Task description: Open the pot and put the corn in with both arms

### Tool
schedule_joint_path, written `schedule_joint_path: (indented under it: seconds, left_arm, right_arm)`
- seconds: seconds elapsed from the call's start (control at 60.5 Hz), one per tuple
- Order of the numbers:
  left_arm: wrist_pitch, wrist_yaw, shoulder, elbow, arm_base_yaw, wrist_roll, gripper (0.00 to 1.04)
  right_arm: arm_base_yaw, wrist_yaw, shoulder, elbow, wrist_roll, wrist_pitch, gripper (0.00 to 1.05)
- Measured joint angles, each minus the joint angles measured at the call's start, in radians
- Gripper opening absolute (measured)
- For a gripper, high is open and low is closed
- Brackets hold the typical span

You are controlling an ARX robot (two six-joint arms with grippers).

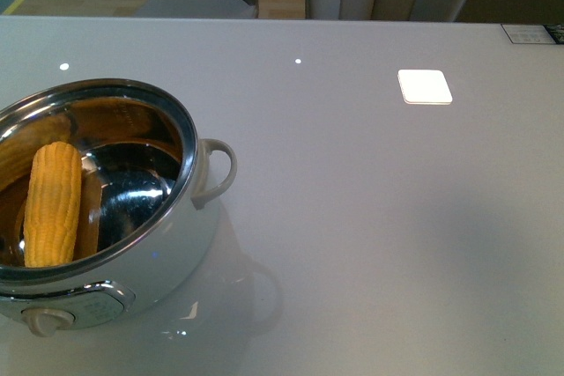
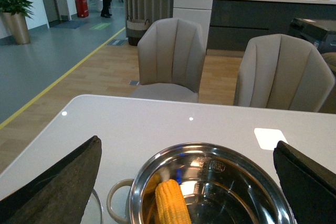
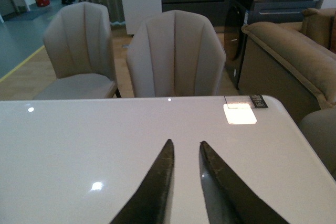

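The white pot (image 1: 189, 244) stands uncovered at the front left of the table, with its loop handle (image 1: 218, 169) to the right and its knob (image 1: 44, 319) at the front. The yellow corn (image 1: 53, 204) lies inside it against the steel wall. In the left wrist view the pot (image 2: 210, 153) and the corn (image 2: 170, 203) show below my open left gripper (image 2: 186, 145), whose fingers (image 2: 63, 182) stand wide apart on either side. My right gripper (image 3: 185, 143) is slightly open and empty over bare table. Neither arm shows in the front view.
A curved transparent edge (image 2: 97, 205), perhaps a glass lid, lies beside the pot. A bright white square (image 1: 425, 86) sits on the table at the back right. Chairs (image 2: 173, 59) stand behind the far edge. A sofa (image 3: 294, 64) is off to the right.
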Motion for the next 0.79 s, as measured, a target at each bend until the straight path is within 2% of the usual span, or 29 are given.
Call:
schedule_joint_path:
  seconds: [0.083, 0.793]
  left_arm:
    - [0.000, 0.000, 0.000, 0.000, 0.000, 0.000, 0.98]
    - [0.000, 0.000, 0.000, 0.000, 0.000, 0.000, 0.98]
  right_arm:
    - [-0.002, -0.006, -0.041, -0.024, -0.007, -0.014, 0.02]
    - [-0.004, -0.007, -0.367, -0.141, -0.012, -0.200, 0.02]
